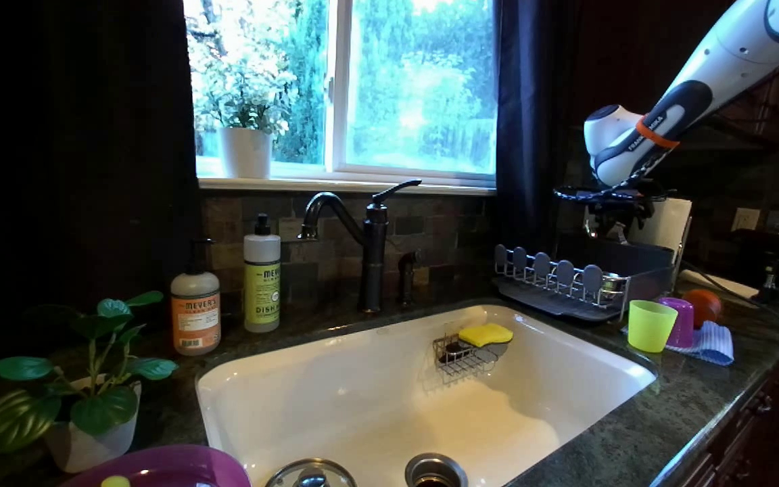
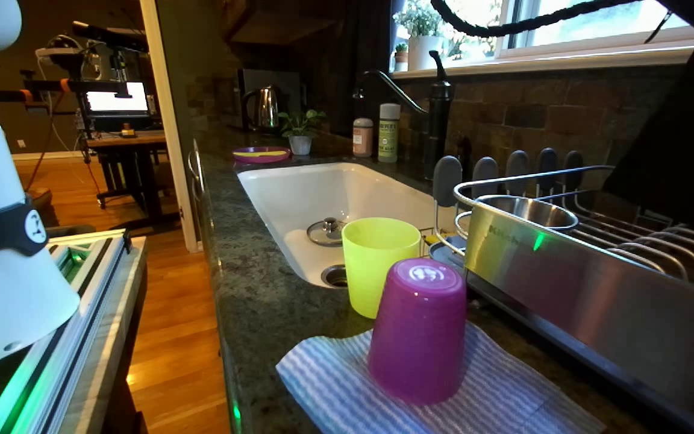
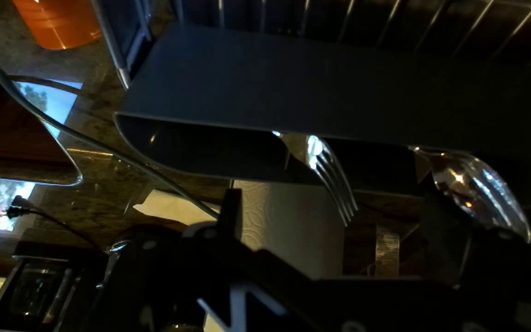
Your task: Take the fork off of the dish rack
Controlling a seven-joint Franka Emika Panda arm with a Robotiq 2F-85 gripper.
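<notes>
The dish rack (image 1: 650,287) stands on the counter right of the sink in an exterior view; its steel side (image 2: 588,295) shows large in an exterior view. In the wrist view a dark holder (image 3: 293,83) on the rack holds the fork (image 3: 314,154). The fork's head sticks out over the holder's edge; its handle is hidden inside. My gripper (image 3: 352,228) is open and empty, its fingers apart on either side of the fork's tine tips, not touching them. In an exterior view the gripper (image 1: 606,230) hangs over the far end of the rack. I cannot make out the fork in either exterior view.
A spoon (image 3: 477,189) leans from the same holder, close to the right finger. A white patterned item (image 3: 254,212) stands behind the holder. A green cup (image 1: 652,326), a purple cup (image 2: 419,331) and an orange cup (image 3: 60,23) stand near the rack. The sink (image 1: 335,358) is beside it.
</notes>
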